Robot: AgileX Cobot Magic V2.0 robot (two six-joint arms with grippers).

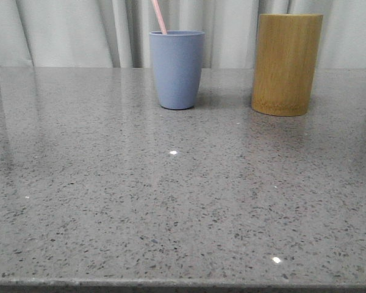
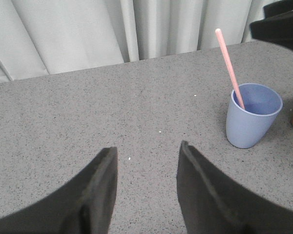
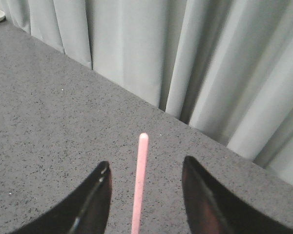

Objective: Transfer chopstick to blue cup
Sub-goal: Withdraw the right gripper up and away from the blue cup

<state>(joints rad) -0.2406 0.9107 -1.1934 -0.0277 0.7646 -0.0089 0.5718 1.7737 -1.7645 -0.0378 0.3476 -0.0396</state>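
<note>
Pink chopstick (image 2: 229, 66) stands tilted inside the blue cup (image 1: 177, 70) on the grey worktop (image 1: 171, 201), bamboo cylinder (image 1: 285, 64) beside the cup. Left claw (image 2: 147, 190) is spread and empty. Right claw (image 3: 145, 195) is spread, chopstick between the fingers, none touching.

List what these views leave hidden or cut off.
- Chopstick: front view's top edge crops its upper end; the blue cup wall hides its lower part.
- Bamboo cylinder: inside unseen, front view.
- Right gripper: finger bases past the right wrist frame edge.
</note>
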